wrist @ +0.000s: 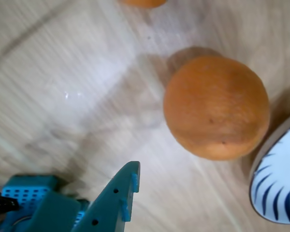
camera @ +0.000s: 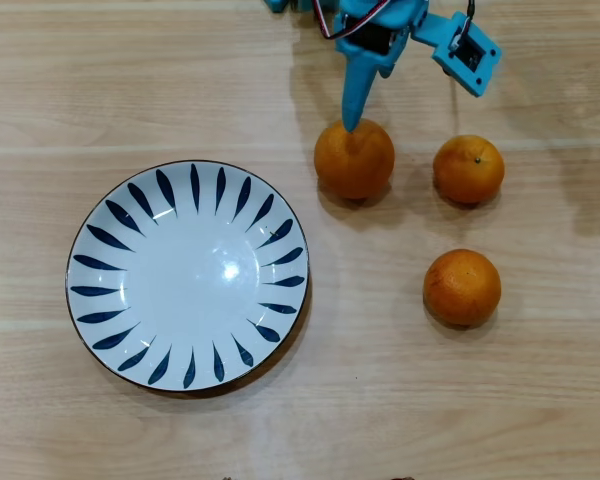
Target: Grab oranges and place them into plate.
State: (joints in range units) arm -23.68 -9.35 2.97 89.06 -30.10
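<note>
In the overhead view the blue arm comes in from the top edge, and the hand [camera: 358,125] shows as one long tapering finger [camera: 358,85] whose tip lies over the top of the large orange [camera: 354,160]; whether it touches the skin or hangs just above it cannot be told from this angle. A second blue part sticks out to the right, well above the fruit. In the wrist view one teal finger [wrist: 118,198] rises from the bottom edge with bare desk [wrist: 63,72] beyond its tip, and the large orange [wrist: 216,106] sits up and to the right of it, apart from it and not between any jaws. The other finger is not seen in that view, so I cannot tell how wide the hand stands; it has hold of nothing that can be seen. All three oranges lie on the light wooden desk [camera: 80,80], none on the plate [camera: 110,300]. The plate sits left of centre, empty, with the large orange near its upper right rim. A smaller orange with a green stem spot [camera: 468,169] lies to the right of the large one, apart from it, and another small orange [camera: 462,287] lies below that. In the wrist view the plate's rim [wrist: 280,179] shows at the right edge, just beside the large orange, and a sliver of another orange [wrist: 142,2] shows at the top edge.
</note>
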